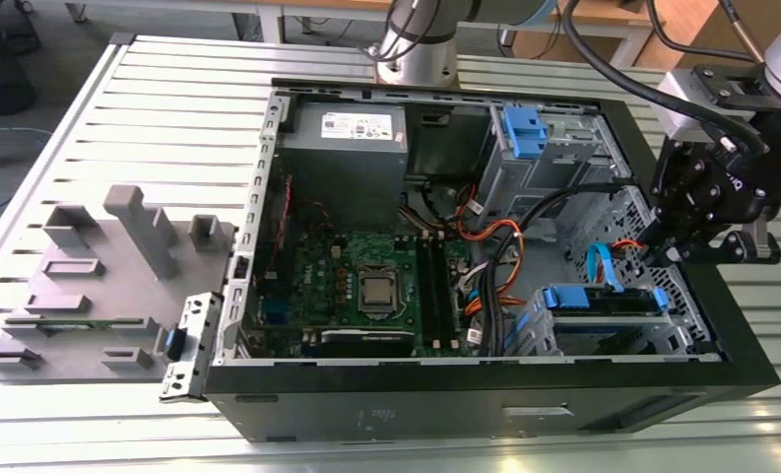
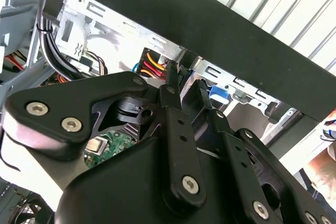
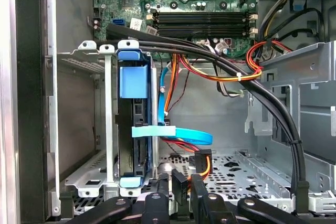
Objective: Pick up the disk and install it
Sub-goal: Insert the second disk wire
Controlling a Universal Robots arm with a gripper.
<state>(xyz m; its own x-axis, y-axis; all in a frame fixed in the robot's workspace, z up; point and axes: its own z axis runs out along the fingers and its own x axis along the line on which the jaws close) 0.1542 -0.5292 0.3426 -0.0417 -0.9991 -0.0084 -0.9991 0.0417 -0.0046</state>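
The disk (image 3: pixel 137 129) stands on edge in a metal cage (image 3: pixel 84 61) inside the open computer case, with its blue side rail and blue tab (image 3: pixel 133 80) facing the first wrist view. In the exterior view the disk (image 1: pixel 610 317) sits in the case's near right corner. My gripper (image 1: pixel 669 258) hangs just above and behind it, by the case's right wall, apart from the disk. The gripper (image 3: pixel 180 193) is partly open, with a small gap between the fingers (image 2: pixel 169 85). A black plug with red and orange wires (image 3: pixel 203 162) lies just past the fingertips.
A blue flat cable (image 3: pixel 184 134) crosses beside the disk. Thick black cables (image 3: pixel 252 87) arc over the case floor. The motherboard (image 1: pixel 363 276), power supply (image 1: pixel 351 133) and a second cage with a blue tab (image 1: pixel 522 133) sit in the case. Grey fixture blocks (image 1: pixel 101 266) stand left.
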